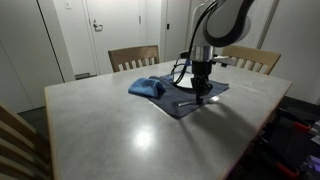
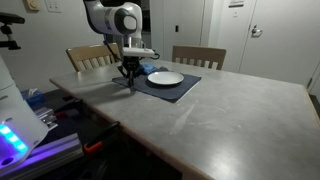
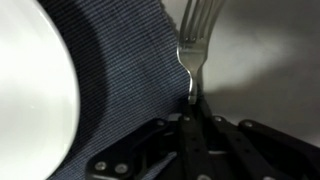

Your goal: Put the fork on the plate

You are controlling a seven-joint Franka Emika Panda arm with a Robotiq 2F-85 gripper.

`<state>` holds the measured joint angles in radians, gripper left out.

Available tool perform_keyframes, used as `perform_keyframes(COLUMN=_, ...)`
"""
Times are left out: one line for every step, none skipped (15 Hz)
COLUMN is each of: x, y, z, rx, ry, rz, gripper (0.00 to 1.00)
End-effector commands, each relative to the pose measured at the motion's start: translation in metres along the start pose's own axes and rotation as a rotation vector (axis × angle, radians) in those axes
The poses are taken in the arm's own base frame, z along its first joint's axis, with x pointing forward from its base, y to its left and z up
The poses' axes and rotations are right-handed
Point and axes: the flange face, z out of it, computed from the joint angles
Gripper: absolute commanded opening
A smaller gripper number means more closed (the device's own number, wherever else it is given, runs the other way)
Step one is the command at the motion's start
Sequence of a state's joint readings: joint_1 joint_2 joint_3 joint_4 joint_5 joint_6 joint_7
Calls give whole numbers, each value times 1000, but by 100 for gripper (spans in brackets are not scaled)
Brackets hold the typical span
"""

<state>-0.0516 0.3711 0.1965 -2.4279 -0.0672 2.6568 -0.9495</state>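
Observation:
In the wrist view a silver fork points away from me, its handle running down between my gripper's fingers, which are shut on it. The fork hangs over the edge of a dark blue placemat. The white plate fills the left side of that view. In an exterior view the plate sits on the placemat, and my gripper is at the mat's near left edge, beside the plate. In an exterior view my gripper is low over the mat.
The grey table carries a blue crumpled cloth next to the mat. Wooden chairs stand at the table's far side. Equipment with lights sits beside the table.

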Motion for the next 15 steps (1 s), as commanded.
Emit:
perform_keyframes(x=-10, y=-3, z=-18, rx=24, ry=-32, rz=4, gripper=3)
perform_keyframes(x=-11, y=-3, z=-22, rx=29, ry=-37, rz=6, gripper=3)
perform_keyframes(x=-12, y=-2, z=-26, rx=30, ry=-43, rz=10, gripper=3)
perform_keyframes(x=-13, y=0, z=-31, rx=20, ry=-44, rz=17, gripper=3)
perform_keyframes(x=-14, y=1, z=-35, rx=4, ry=-41, rz=21, gripper=3)
perform_keyframes(x=-15, y=3, z=-38, rx=-19, ry=-35, rz=27, gripper=3)
perform_keyframes(x=-17, y=6, z=-41, rx=-36, ry=-32, rz=35, gripper=3)
perform_keyframes(x=-21, y=10, z=-43, rx=-49, ry=-22, rz=44, gripper=3)
perform_keyframes(x=-24, y=14, z=-46, rx=-63, ry=-14, rz=55, gripper=3)
perform_keyframes(x=-29, y=20, z=-49, rx=-78, ry=-8, rz=65, gripper=3)
perform_keyframes(x=-33, y=25, z=-52, rx=-92, ry=-2, rz=70, gripper=3)
perform_keyframes(x=-37, y=31, z=-55, rx=-106, ry=4, rz=76, gripper=3)
perform_keyframes(x=-40, y=37, z=-58, rx=-119, ry=10, rz=80, gripper=3)
perform_keyframes(x=-43, y=44, z=-62, rx=-133, ry=13, rz=83, gripper=3)
perform_keyframes(x=-44, y=50, z=-65, rx=-145, ry=21, rz=86, gripper=3)
